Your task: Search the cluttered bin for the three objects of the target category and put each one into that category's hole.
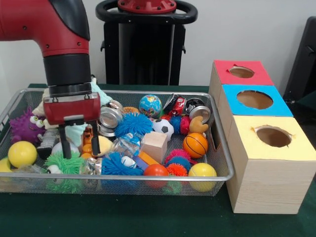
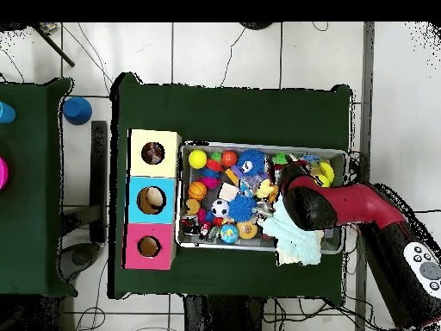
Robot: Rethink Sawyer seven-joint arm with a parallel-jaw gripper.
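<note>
a: where's the claw (image 1: 78,139) right now?

b: low inside the wire bin (image 1: 223,163), on the side away from the boxes. its 2 dark fingers (image 1: 63,141) point down with a gap between them, parted all the way, and i can't see anything held between them. a pale teal soft toy (image 1: 76,132) sits right behind it.

a: what's around it?

b: a green spiky ball (image 1: 63,165) just below the claw, a yellow ball (image 1: 21,154) off to the side away from the boxes, and a purple fuzzy toy (image 1: 23,127) beyond that. on the box side of the claw there's a blue spiky ball (image 1: 133,124), a wooden block (image 1: 154,145), a little soccer ball (image 1: 162,128) and a mini basketball (image 1: 195,145).

a: any rope balls?

b: can't pick 1 out in that pile from where i stand.

a: and the hole?

b: the yellow-topped box (image 1: 269,168) stands on the green surface (image 1: 148,217) just outside the bin, well apart from the claw, and its round hole (image 1: 273,136) is in the top. the blue box (image 1: 254,101) and red box (image 1: 240,73) line up behind it. from overhead, the red arm (image 2: 344,205) reaches across the bin's end farthest from the boxes.
</note>
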